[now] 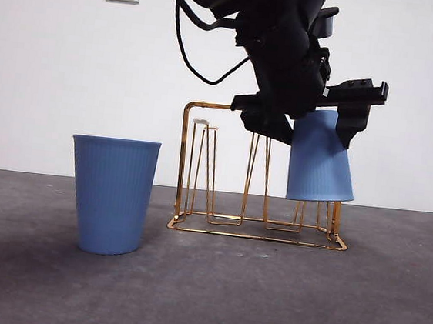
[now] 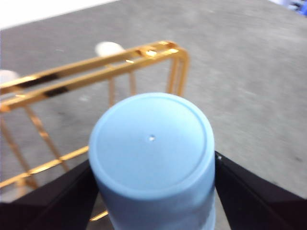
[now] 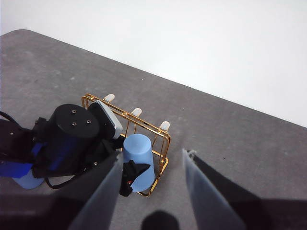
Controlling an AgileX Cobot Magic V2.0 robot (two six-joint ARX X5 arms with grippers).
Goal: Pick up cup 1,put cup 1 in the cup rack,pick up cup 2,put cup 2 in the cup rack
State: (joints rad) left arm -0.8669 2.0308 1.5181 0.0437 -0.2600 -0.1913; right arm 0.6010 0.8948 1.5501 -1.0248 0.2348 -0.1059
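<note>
We see the left gripper [image 1: 307, 121] pinching a blue ribbed cup [image 1: 322, 159] turned upside down, its closed bottom up and its open mouth down. In the left wrist view the two black jaws press against opposite sides of this inverted cup [image 2: 152, 158], whose flat round bottom faces the camera.

The cup hangs tilted at one end of the gold wire cup rack [image 1: 200, 168], its rim above the rack's base and clear of the grey tabletop [image 1: 263, 306]. We think it sits over one of the end prongs, though the cup hides that prong, so we cannot tell for sure. Two pale-tipped prongs [image 1: 203, 123] stand bare at the rack's other end.

A second blue ribbed cup [image 1: 111, 195] stands upright on the table, mouth up, just beside the rack's far end and apart from it.

The right gripper [image 3: 151, 191] hovers high above the scene, its jaws partly open and holding nothing. From there we see the rack [image 3: 163, 148] well in from the desk's back edge, with the left arm [image 3: 72, 136] over it and the held cup [image 3: 139, 160] at the rack's end.
</note>
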